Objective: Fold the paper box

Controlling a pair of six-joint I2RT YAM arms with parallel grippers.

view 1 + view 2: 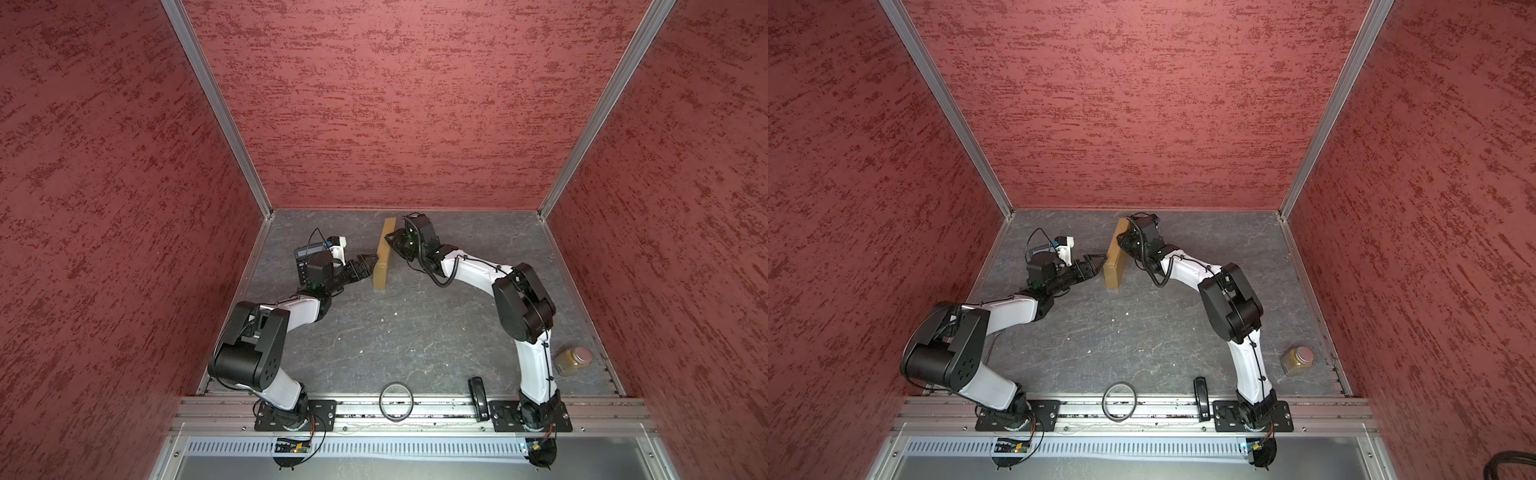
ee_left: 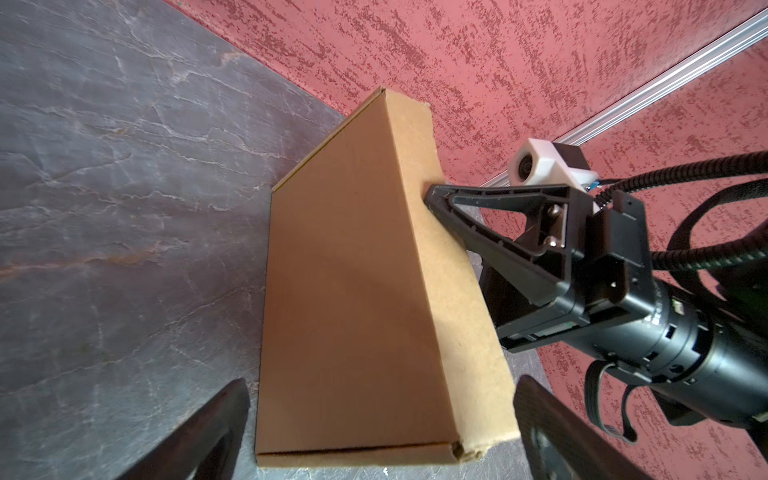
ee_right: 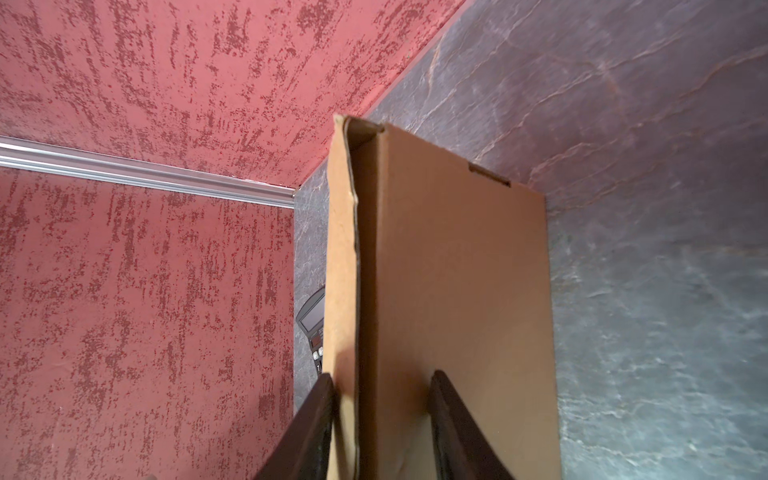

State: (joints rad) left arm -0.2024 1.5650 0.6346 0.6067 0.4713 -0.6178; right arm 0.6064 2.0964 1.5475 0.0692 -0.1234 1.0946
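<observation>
The paper box (image 1: 383,254) stands on edge on the counter (image 1: 395,332) — right gripper (image 1: 392,242) jaws part open at its upper edge, left gripper (image 1: 371,265) jaws spread wide beside it.

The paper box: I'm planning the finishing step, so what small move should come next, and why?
Probably ease the open left end effector forward to press the broad face of the paper box. The box stands on edge, the right end effector is part open at its upper edge, and the right wrist view shows a gap along the edge seam, so the flap looks not fully seated.
</observation>
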